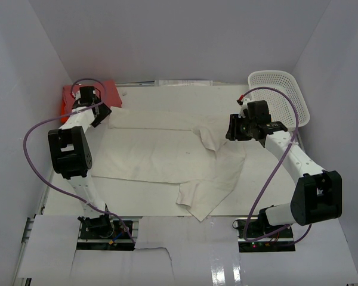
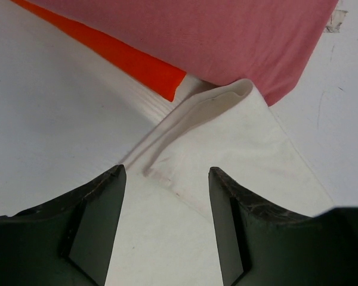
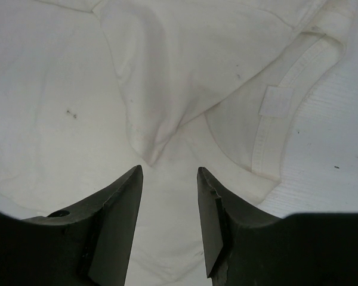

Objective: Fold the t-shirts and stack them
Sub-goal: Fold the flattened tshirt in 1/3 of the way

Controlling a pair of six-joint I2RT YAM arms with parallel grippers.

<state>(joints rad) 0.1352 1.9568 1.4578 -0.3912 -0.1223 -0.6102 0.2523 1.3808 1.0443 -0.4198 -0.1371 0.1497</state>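
A cream t-shirt (image 1: 161, 155) lies spread over the table, its right part rumpled and folded over. At the back left, a folded pink-red t-shirt (image 1: 110, 92) rests on a folded orange t-shirt (image 1: 62, 108). My left gripper (image 1: 104, 114) hovers open at the cream shirt's back-left corner (image 2: 227, 131), just short of the pink-red shirt (image 2: 227, 36) and orange shirt (image 2: 125, 56). Nothing sits between the left gripper's (image 2: 166, 173) fingers. My right gripper (image 1: 230, 128) is open over the cream shirt near its collar and tag (image 3: 274, 101). The right gripper's (image 3: 169, 173) jaws hold nothing.
A white mesh basket (image 1: 281, 95) stands tilted at the back right, close behind the right arm. White walls close in the table on the left, back and right. A purple cable loops off each arm.
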